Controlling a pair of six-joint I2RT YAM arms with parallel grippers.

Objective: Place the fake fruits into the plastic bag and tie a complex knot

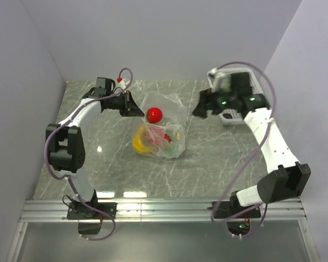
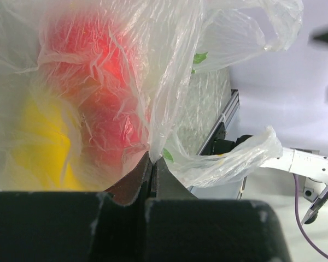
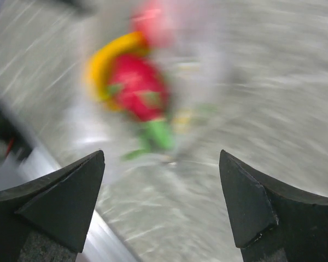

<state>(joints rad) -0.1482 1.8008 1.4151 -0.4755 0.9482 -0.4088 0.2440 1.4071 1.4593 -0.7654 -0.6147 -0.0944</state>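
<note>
A: Bases (image 1: 93, 210) sit at 6 o'clock in the top view. Left gripper (image 1: 136, 107)?
B: It's clamped on the bag (image 1: 172, 109). In the left wrist view its fingers (image 2: 132, 188) meet with a fold of film pinched between them. It sits at the bag's 10 o'clock edge.
A: Is the bag on the table (image 1: 208, 164)?
B: Yes, around table centre. The lower part rests on the marble and the top is bunched toward the left gripper.
A: Fruits?
B: The banana (image 1: 138, 143) is low at the bag's 7 o'clock. The magenta piece (image 1: 161, 136) is just beside it, toward 3. The ball (image 1: 154, 114) is at 12, close to the pinch. The left wrist view shows red and yellow through the film, so those are inside. A green bit shows in the right wrist view, but it's too blurred to name.
A: Right gripper (image 1: 199, 112)?
B: Fingers (image 3: 71, 196) are spread wide with nothing between them. It's at the bag's 2 o'clock, apart from the film. That view is smeared, with the bag ahead of the tips.
A: Farthest?
B: The basket (image 1: 255, 82) is at the table's 1 o'clock corner, partly hidden behind the right arm.
</note>
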